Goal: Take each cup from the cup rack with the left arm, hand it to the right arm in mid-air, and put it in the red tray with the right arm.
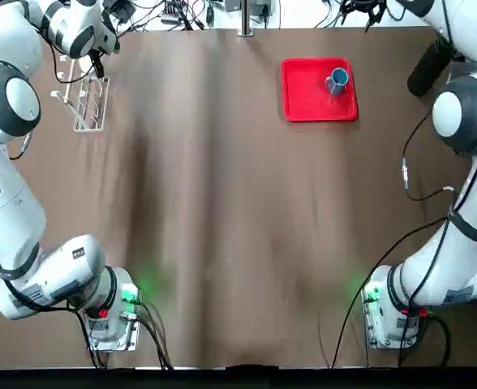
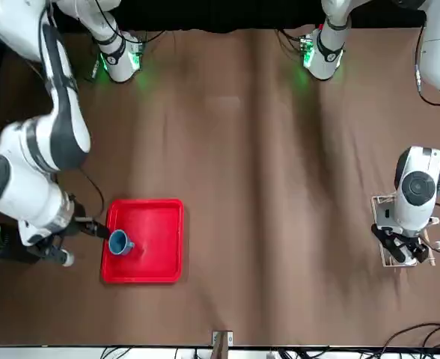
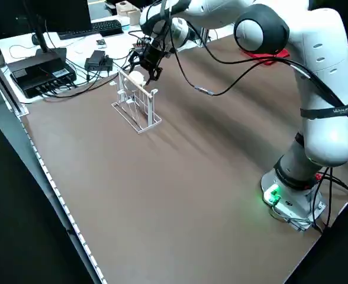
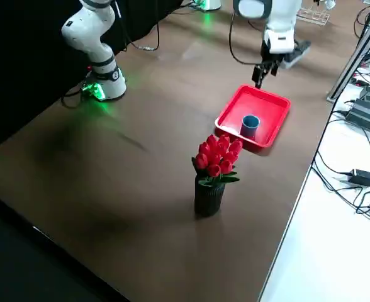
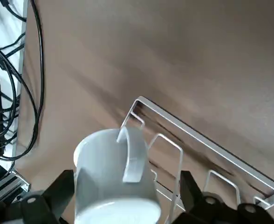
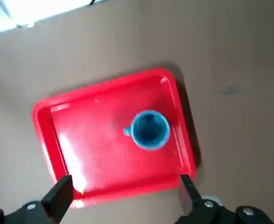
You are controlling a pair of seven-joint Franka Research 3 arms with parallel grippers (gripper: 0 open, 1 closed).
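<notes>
**White Cup on Rack, Blue Cup in Tray**

Brown tabletop [image 1: 238, 211] carries the work of two white Franka arms, with cables and electronics on the white surface beyond its far edge. Reaching to the cup rack [image 1: 87, 101] at the far left corner, the left end effector [image 5: 127, 205] hangs over the rack's end with its fingers [image 5: 58, 191] spread, one on each side of the white cup [image 5: 116, 179] without visibly clamping it. That cup sits on the rack, handle toward the wrist camera. Well apart from the rack, across the far side of the tabletop, lies the red tray [image 1: 303, 105], and the blue cup [image 1: 337, 79] stands upright inside it, mouth up, near the middle of the tray's side farthest from the rack. Poised above the tray, the right end effector [image 6: 125, 198] has its fingers [image 6: 60, 193] parted and empty. Beyond the tray from the rack, a dark pot of red tulips [image 4: 214, 170] stands on the tabletop. No readable lettering shows on the cups, tray or rack.
</notes>
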